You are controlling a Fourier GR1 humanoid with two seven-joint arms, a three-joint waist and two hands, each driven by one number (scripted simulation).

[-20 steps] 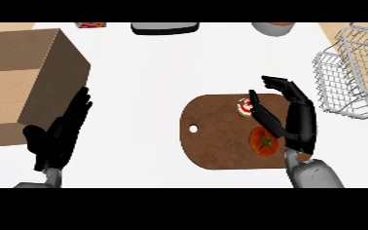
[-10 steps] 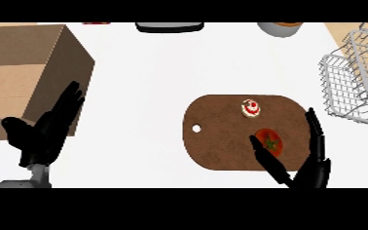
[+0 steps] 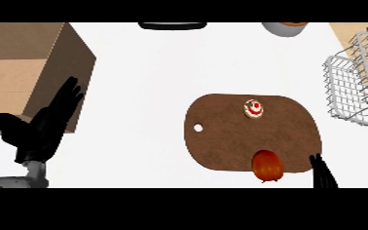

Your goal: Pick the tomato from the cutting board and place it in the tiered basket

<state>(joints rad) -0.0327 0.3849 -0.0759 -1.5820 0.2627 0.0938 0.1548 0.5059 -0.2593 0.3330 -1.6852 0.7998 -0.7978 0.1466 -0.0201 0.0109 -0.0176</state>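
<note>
I see the tomato lying unheld on the cutting board; my right hand barely shows, fingers unclear; left hand rests open.

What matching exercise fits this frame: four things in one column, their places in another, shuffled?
Things:
1. tomato
2. wire basket
3. cardboard box
4. left hand

Places:
A. right edge of the view
B. near edge of the cutting board
C. upper left of the view
D. lower left, fingers straight

Pairs: 1-B, 2-A, 3-C, 4-D
</note>
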